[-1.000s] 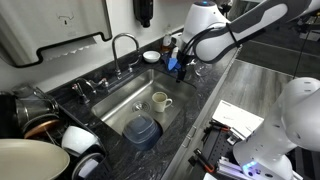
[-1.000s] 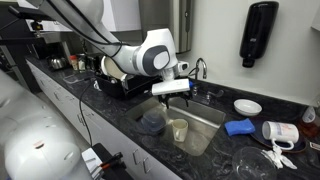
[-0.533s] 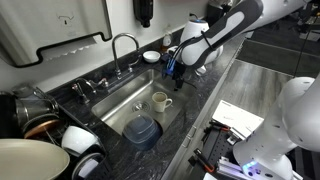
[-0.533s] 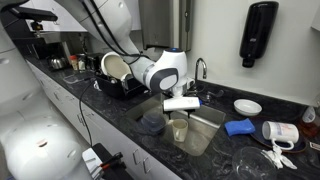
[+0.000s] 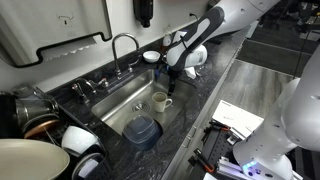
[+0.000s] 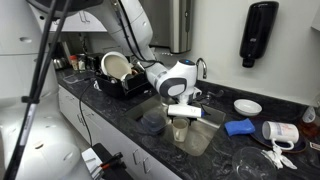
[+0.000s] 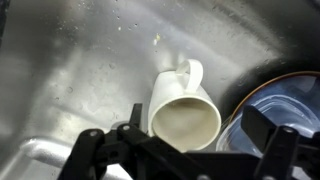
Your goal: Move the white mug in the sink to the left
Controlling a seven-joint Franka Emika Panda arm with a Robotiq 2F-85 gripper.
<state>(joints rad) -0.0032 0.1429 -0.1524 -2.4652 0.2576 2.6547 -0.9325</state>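
Observation:
The white mug (image 5: 159, 100) stands upright in the sink (image 5: 125, 98), handle toward the counter's front edge. In the wrist view the white mug (image 7: 183, 112) fills the middle, its open mouth facing the camera. My gripper (image 7: 180, 150) is open, with a dark finger on either side of the mug and hovering above it. In both exterior views the gripper (image 5: 169, 73) (image 6: 183, 117) hangs over the basin just above the mug (image 6: 180, 131), not touching it. The sink (image 6: 205, 128) is set in a dark speckled countertop.
A blue-grey square container (image 5: 142, 130) (image 6: 152, 122) (image 7: 285, 105) lies in the sink beside the mug. The curved faucet (image 5: 124, 45) stands behind the basin. A white bowl (image 6: 247, 106) and a blue object (image 6: 238, 127) sit on the counter. A dish rack (image 6: 120, 78) holds plates.
The arm has lowered over the sink, bringing the open gripper down to just over the mug. The mug has not moved.

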